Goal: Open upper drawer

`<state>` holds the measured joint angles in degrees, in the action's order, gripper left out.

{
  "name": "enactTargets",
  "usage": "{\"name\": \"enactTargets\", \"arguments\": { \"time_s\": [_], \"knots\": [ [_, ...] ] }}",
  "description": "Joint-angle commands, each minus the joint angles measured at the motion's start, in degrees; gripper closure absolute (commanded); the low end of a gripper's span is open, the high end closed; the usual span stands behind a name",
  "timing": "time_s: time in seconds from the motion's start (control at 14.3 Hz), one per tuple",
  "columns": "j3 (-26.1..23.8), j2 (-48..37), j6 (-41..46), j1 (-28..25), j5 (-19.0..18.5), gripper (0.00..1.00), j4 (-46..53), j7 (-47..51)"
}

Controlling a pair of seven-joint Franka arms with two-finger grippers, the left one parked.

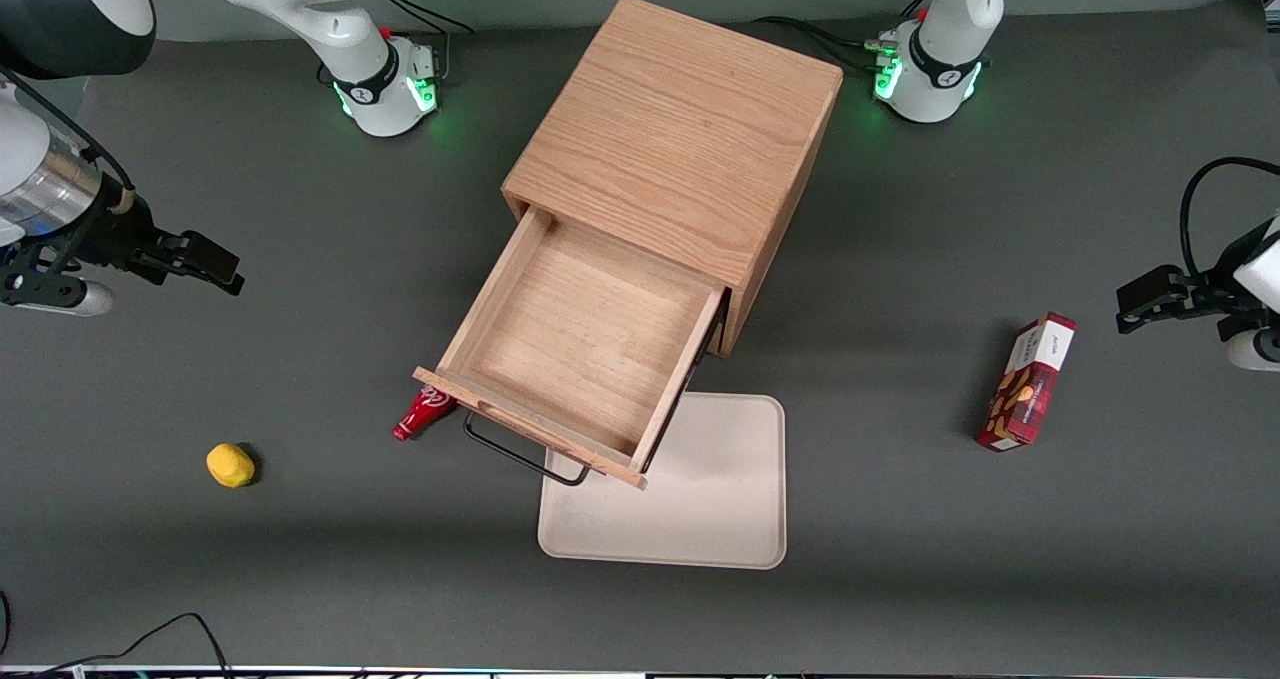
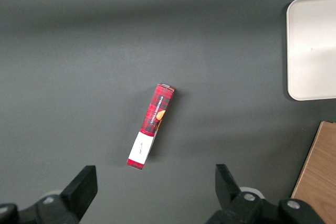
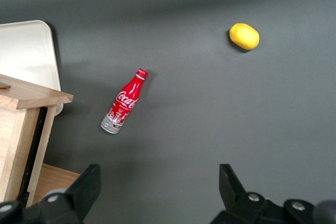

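The upper drawer [image 1: 585, 344] stands pulled far out of the light-oak cabinet [image 1: 680, 129], its shallow square wooden inside bare. Its thin black bar handle [image 1: 520, 456] hangs over the edge of the tray, nearer the front camera. A corner of the drawer's front shows in the right wrist view [image 3: 31, 98]. The lower drawer is hidden under the upper one. My gripper [image 1: 225, 269] hangs open and empty above the table toward the working arm's end, well apart from the drawer; in the right wrist view [image 3: 157, 190] only dark tabletop lies between its fingers.
A red cola bottle [image 1: 422, 411] lies on the table beside the drawer front, also in the right wrist view [image 3: 123, 102]. A yellow lump [image 1: 230, 464] lies nearer the camera. A cream tray [image 1: 700, 504] sits under the drawer front. A red box [image 1: 1030, 381] lies toward the parked arm's end.
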<state>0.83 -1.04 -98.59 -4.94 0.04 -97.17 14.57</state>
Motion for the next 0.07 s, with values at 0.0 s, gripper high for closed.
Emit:
{"name": "enactTargets", "arguments": {
  "time_s": [0.0],
  "knots": [
    [-0.3,1.6,1.5,-0.1,-0.5,0.00,2.8,-0.7]
  ]
}}
